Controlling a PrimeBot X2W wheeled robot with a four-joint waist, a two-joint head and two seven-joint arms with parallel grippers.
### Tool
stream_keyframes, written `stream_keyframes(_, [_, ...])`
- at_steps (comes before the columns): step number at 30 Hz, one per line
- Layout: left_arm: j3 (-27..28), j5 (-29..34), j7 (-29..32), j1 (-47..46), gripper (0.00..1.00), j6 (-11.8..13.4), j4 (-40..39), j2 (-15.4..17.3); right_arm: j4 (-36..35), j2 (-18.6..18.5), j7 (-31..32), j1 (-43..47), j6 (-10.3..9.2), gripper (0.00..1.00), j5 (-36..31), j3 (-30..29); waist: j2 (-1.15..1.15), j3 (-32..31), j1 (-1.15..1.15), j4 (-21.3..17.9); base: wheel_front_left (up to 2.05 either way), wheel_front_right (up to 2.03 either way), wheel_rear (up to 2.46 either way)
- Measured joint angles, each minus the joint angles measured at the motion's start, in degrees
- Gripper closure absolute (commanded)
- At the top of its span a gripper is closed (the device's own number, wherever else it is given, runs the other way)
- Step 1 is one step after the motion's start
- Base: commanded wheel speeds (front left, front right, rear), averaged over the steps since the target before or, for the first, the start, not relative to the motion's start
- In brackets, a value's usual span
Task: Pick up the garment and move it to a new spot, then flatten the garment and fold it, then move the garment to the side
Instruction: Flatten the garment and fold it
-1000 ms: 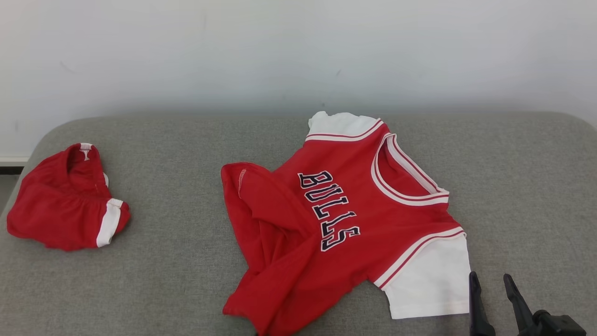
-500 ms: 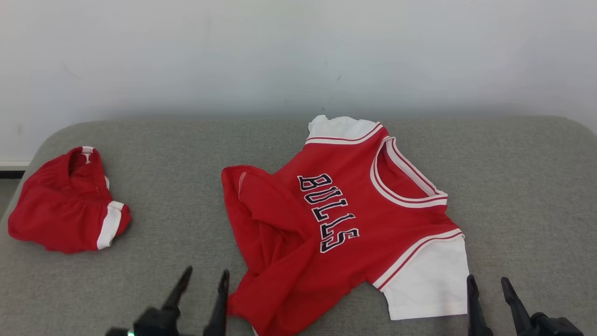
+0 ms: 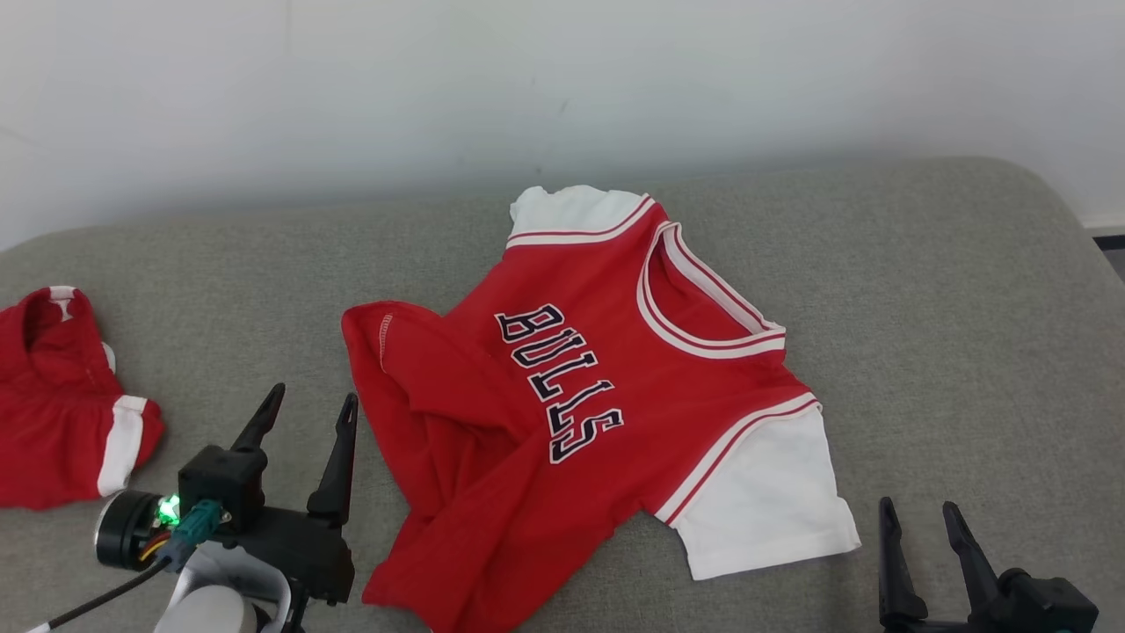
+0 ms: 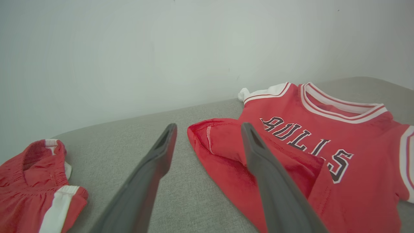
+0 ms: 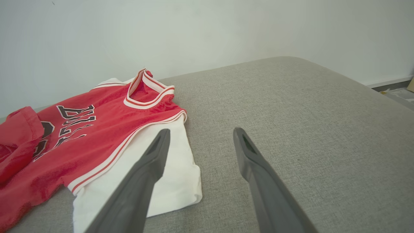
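A red garment with white sleeves and dark "BULLS" lettering lies on the grey cushion, its lower hem crumpled and folded over at the left. My left gripper stands open just left of that crumpled hem, holding nothing. In the left wrist view the garment spreads to the right of my open left gripper, whose right finger overlaps the hem corner. My right gripper is open at the lower right, just right of the white sleeve. The right wrist view has the garment left of the open right gripper.
Red shorts with a white stripe lie bunched at the cushion's left edge, also in the left wrist view as the shorts. The grey cushion meets a white wall behind. Its rounded right corner drops off toward the floor.
My left gripper has risen into the head view beside the garment's hem and stands open. The camera has swung right, shifting the scene left. The garment lies as before.
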Motion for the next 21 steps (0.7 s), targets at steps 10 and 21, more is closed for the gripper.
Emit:
stream_keyframes(10, [-4.61,1.43,1.19,-10.82,0.00,-4.01,8.56,-3.90,0.22,0.00,0.00,-1.94,0.00,0.00,0.34,0.40,0.00,3.88,0.01,-2.76,0.00,0.00,0.00])
stream_keyframes(21, [-10.63,2.87,3.53,-15.96,0.00,-6.59,18.62,-8.34,0.70,0.00,0.01,-2.71,0.00,0.00,0.87,0.31,0.00,5.39,0.01,-5.15,0.00,0.00,0.00])
